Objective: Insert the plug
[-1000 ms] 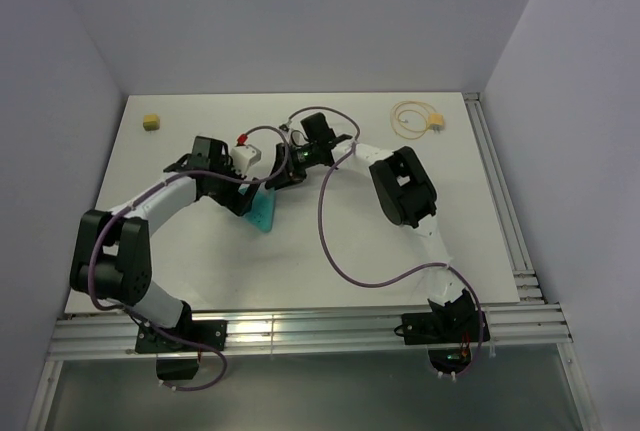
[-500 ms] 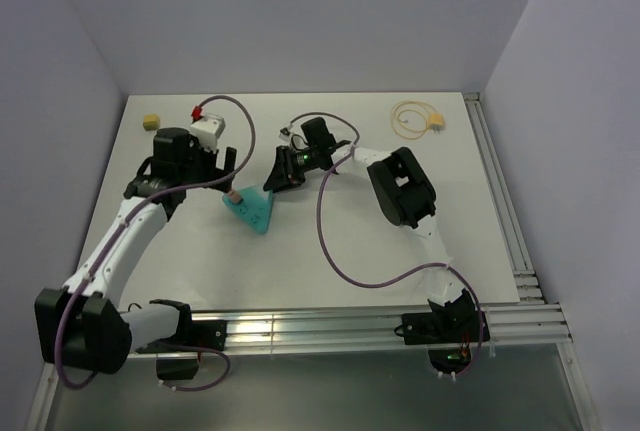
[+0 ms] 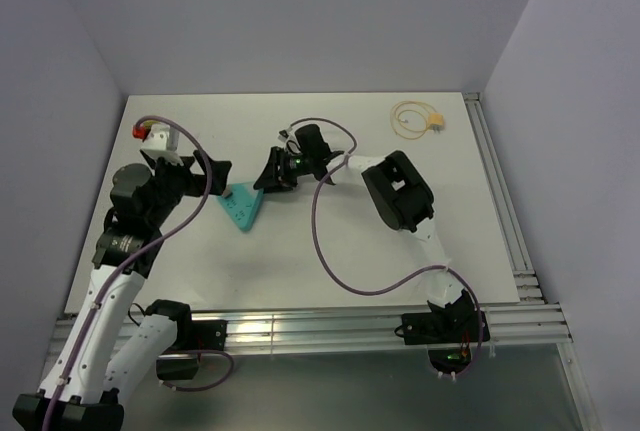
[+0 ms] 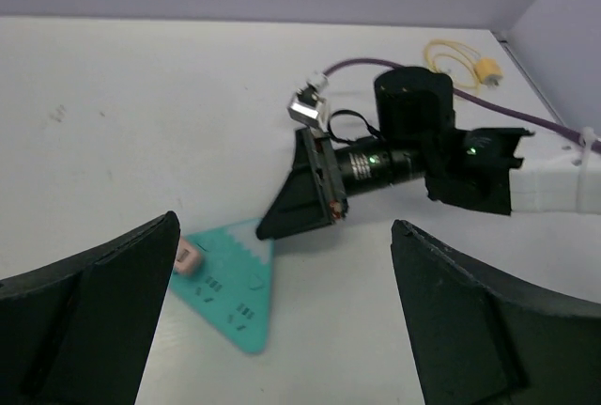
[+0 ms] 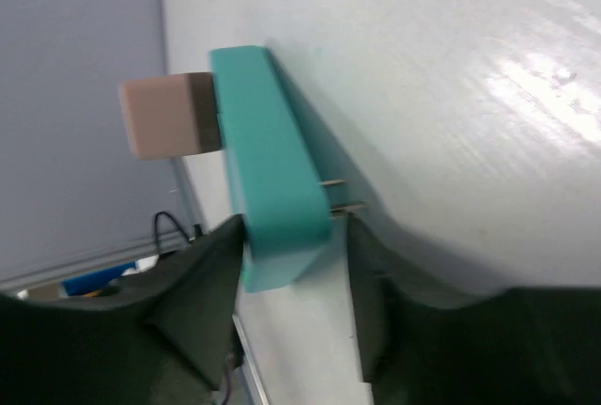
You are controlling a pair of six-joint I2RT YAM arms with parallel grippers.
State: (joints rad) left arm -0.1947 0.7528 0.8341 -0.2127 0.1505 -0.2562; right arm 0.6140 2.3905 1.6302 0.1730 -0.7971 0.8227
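Plainly, your plug (image 3: 435, 123) is the small pale pink piece stuck in the teal block. From the top camera a small yellow blocky connector, on the end of a thin pale-yellow cable (image 3: 408, 116) wound into a loose loop, lies on the white table (image 3: 480, 241), at about 2 o'clock from the table's middle and near the far right corner. The loop sits on its 9 o'clock side. You have neither gripper on it; both are well apart from it.

Your right gripper (image 3: 268, 177) reaches toward 9 o'clock and is opening around the teal block (image 3: 240, 209), a wedge-shaped piece lying flat at about 9 o'clock from the table's middle. In the right wrist view its fingers (image 5: 202, 273) sit close to the two sides of the block's end, and the block is still in the gap between them. Two thin metal pins (image 5: 340, 194) stick out of the block just beside one finger. The small pale pink plug (image 5: 164, 116) projects from the block's other end.

Your left gripper (image 3: 210, 179) is at about 11 o'clock from the block. Its jaws are spread wide, with nothing between them and nothing touched.

Small dark marks (image 4: 230, 294) run in rows on the block's top face, but they are too small for you to read.
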